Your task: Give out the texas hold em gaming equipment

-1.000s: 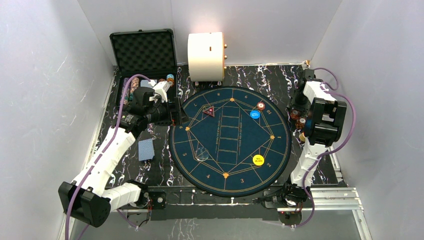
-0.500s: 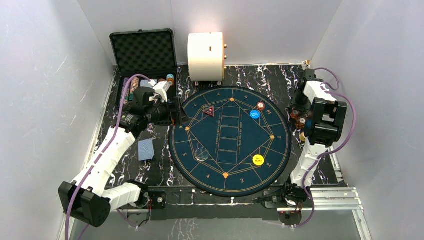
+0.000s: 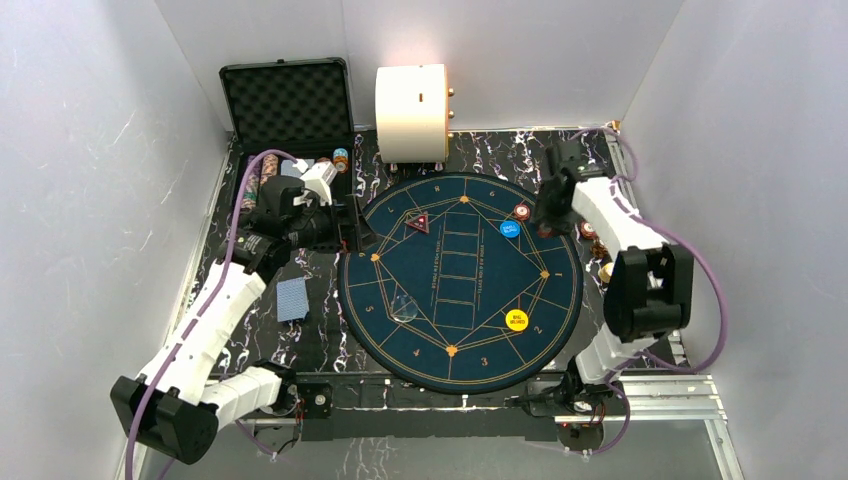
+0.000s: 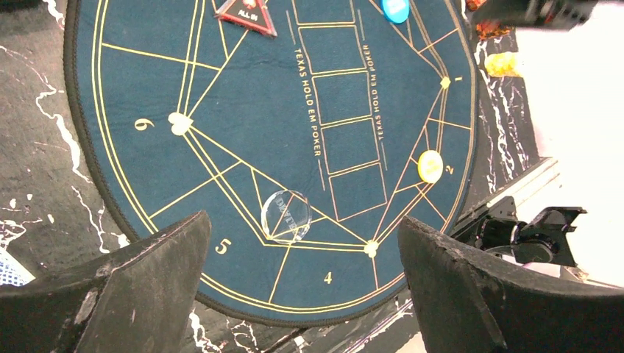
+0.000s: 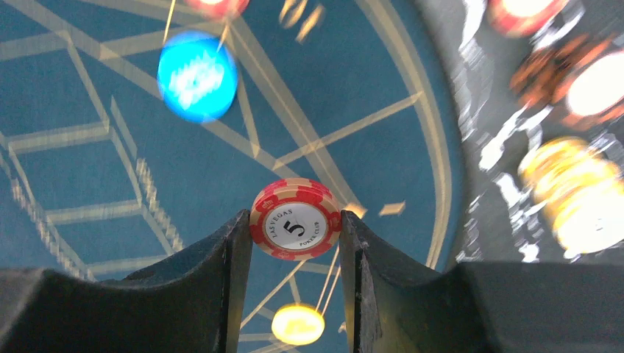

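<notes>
The right tool (image 5: 294, 228) is clamped on a red-and-white chip (image 5: 296, 218) marked 5, gripped across its rim by both fingers. One second earlier this arm stood at the right edge of the top view, over the chip stacks (image 3: 592, 232) beside the round mat (image 3: 470, 345). It has since swung inward and now hangs over the mat's upper right sector, near the blue button (image 3: 509, 228) and the single chip (image 3: 521, 211) lying there. Judgement: pick-up is complete and the chip is in transit to a player position; release remains. The left tool (image 4: 302, 223) has its fingers wide apart with nothing between them, and has shifted only slightly at the mat's left margin. Also on the mat are the yellow button (image 3: 516, 321) at lower right, the red triangular marker (image 3: 417, 223) at upper centre and a clear disc (image 4: 286, 216) at lower left. The playing cards (image 3: 291, 298) rest on the black marbled surface (image 3: 500, 152) left of the mat. A black case (image 3: 288, 100) and a cream cylinder (image 3: 411, 112) stand at the rear. Plain white walls (image 3: 90, 150) enclose the cell.
</notes>
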Controlling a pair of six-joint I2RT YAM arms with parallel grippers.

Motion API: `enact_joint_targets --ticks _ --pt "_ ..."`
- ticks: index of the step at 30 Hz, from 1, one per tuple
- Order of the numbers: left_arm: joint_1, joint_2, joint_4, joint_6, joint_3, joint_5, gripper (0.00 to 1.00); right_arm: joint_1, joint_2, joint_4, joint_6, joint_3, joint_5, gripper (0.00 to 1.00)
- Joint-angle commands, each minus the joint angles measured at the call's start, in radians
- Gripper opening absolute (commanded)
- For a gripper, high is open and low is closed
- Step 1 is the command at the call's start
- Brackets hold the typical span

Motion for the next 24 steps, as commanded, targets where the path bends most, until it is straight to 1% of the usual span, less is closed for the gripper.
enact_joint_targets --ticks 1,5,7,9,15,19,22,24 --pt "-0.004 -0.081 -0.014 -0.006 0.000 0.036 0.98 0.118 -0.177 -0.091 0.182 -0.179 -0.033 0.29" --pt "-0.007 -0.120 -0.018 -0.008 -0.022 0.050 0.98 0.194 -0.305 -0.104 0.324 -0.364 -0.023 0.29" --pt "-0.010 -0.132 -0.018 -0.009 -0.026 0.051 0.98 0.199 -0.352 -0.118 0.368 -0.411 0.006 0.29" --pt "-0.012 -0.144 -0.018 -0.011 -0.027 0.054 0.98 0.199 -0.389 -0.092 0.389 -0.455 0.032 0.27" --pt "-0.012 -0.159 -0.029 -0.013 -0.020 0.044 0.98 0.200 -0.366 -0.049 0.420 -0.565 0.022 0.26" --pt "-0.013 -0.156 -0.030 -0.013 -0.014 0.042 0.98 0.201 -0.370 -0.012 0.441 -0.605 0.035 0.26" --pt "-0.012 -0.152 -0.026 -0.013 -0.013 0.040 0.98 0.200 -0.369 0.001 0.449 -0.629 0.054 0.27" --pt "-0.012 -0.150 -0.028 -0.013 -0.018 0.037 0.99 0.200 -0.366 0.028 0.450 -0.654 0.031 0.29"
